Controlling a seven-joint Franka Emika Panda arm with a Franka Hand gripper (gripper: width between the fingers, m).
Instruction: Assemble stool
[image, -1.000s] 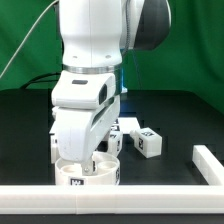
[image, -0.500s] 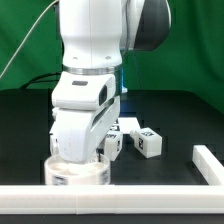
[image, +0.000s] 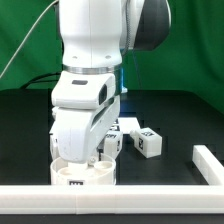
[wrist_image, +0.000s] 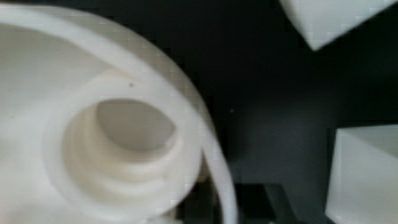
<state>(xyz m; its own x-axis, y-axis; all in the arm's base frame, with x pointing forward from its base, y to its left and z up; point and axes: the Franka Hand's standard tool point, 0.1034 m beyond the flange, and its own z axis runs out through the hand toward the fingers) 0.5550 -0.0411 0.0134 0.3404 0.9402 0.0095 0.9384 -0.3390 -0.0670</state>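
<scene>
- A black counter (image: 170, 110) carries everything.
- A bulky white robot arm (image: 95, 60) stands directly over the seat disc (image: 85, 173) and hides its far side.
- A long white rail (image: 140, 197) lies just in front of the seat disc.
- The round seat disc lies flat under the arm, with one black-and-white tag facing the exterior view.
- Two blocky legs lie loose to the exterior view's right of the seat disc. One leg (image: 112, 144) is near it and the other leg (image: 144, 141) is farther off.
- The pincer (image: 88, 158) is down at the seat disc's top. Its fingers are clamped on something.
- The wrist view shows one round hole (wrist_image: 134, 130) in the seat disc, and it is empty.
- The assembly looks early: no leg seems fitted, and all the legs appear left to do.
</scene>
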